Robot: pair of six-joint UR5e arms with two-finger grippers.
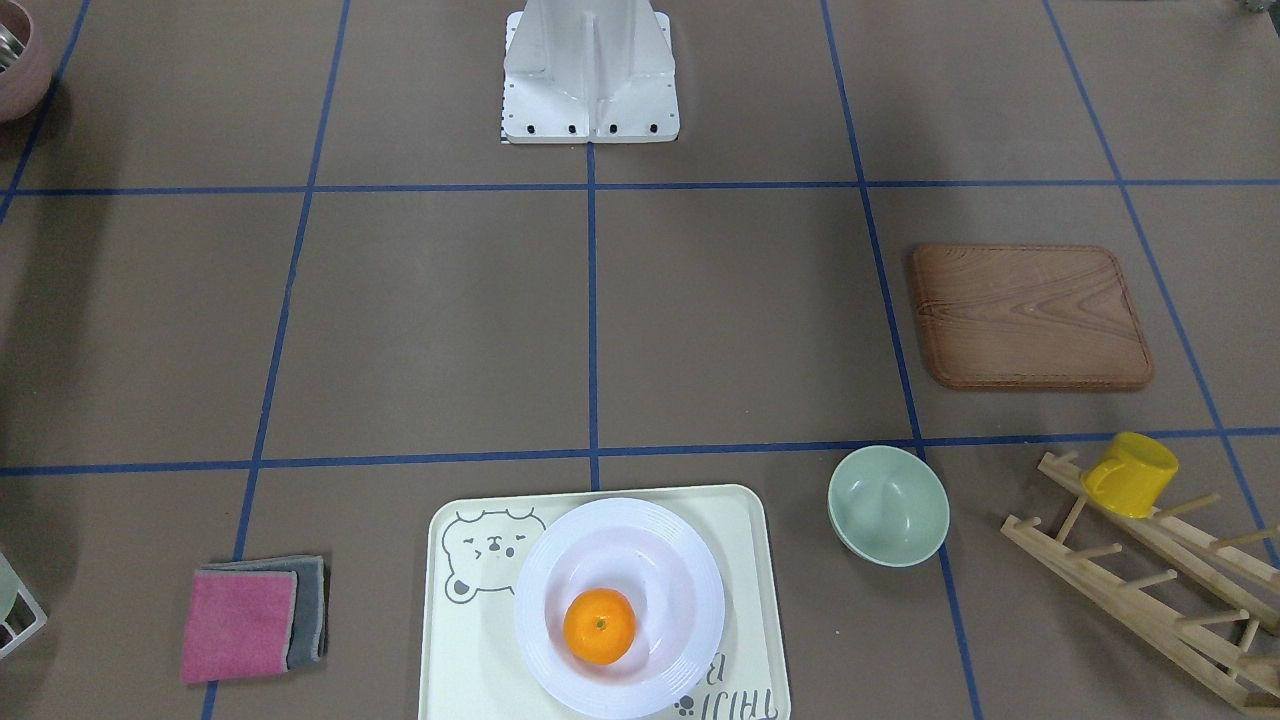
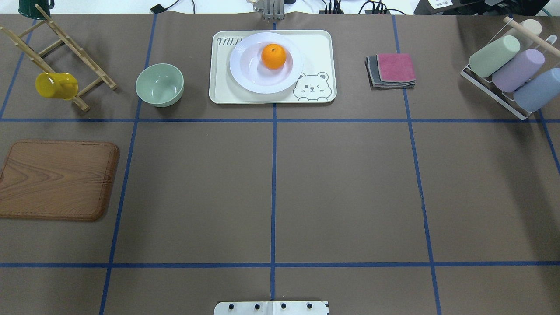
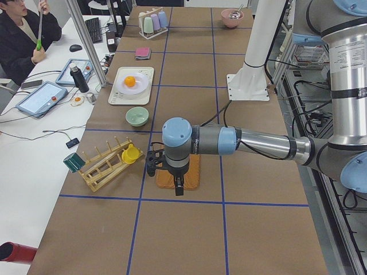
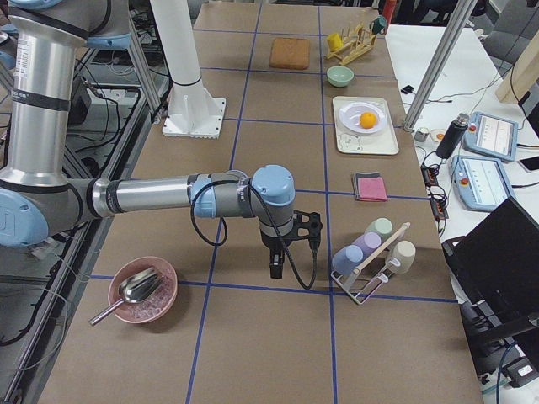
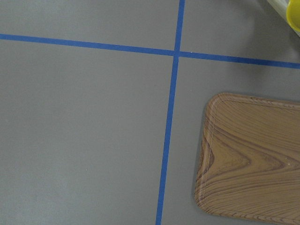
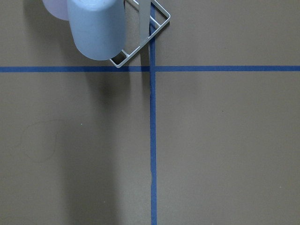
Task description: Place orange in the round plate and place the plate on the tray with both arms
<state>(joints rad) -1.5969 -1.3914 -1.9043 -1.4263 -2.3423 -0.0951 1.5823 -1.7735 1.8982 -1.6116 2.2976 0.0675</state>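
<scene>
On the cream bear tray [image 2: 316, 50], spotting the orange [image 2: 274, 56] sat in the white round plate [image 2: 247, 75], plate flat on the tray, so looks basically done; left gripper [image 3: 179, 190] and right gripper [image 4: 275, 269] parked well away, can't tell if open or closed.

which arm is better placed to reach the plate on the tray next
Neither, probably: the left gripper hangs by the wooden board, about as far from the tray as the right gripper, which is out by the cup rack.
</scene>
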